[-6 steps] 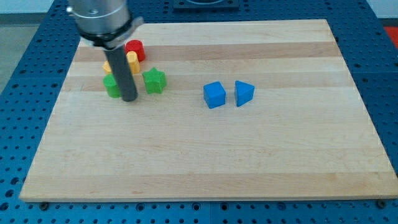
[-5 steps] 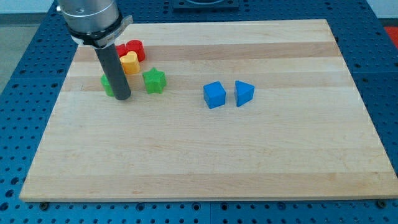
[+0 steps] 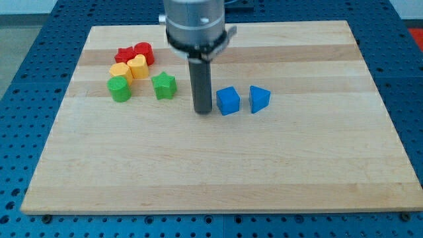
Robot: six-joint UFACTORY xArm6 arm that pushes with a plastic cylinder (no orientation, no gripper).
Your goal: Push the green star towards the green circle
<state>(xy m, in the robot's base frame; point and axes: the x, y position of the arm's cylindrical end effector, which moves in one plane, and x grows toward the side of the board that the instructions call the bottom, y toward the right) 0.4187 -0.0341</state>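
The green star point(image 3: 164, 85) lies on the wooden board at the view's upper left. The green circle point(image 3: 120, 88) lies to its left, with a gap of about one block width between them. My tip point(image 3: 203, 110) rests on the board to the right of the green star, clear of it, and just left of the blue cube point(image 3: 228, 100).
A red star point(image 3: 125, 54), a red block point(image 3: 143, 52), a yellow heart point(image 3: 138, 66) and a second yellow block point(image 3: 119, 70) cluster above the green circle. A blue triangle point(image 3: 259, 98) lies right of the blue cube. The board's edge point(image 3: 211, 210) runs along the view's bottom.
My tip has moved from beside the green circle, left of the green star, across to the star's right, next to the blue cube. The blocks have not moved.
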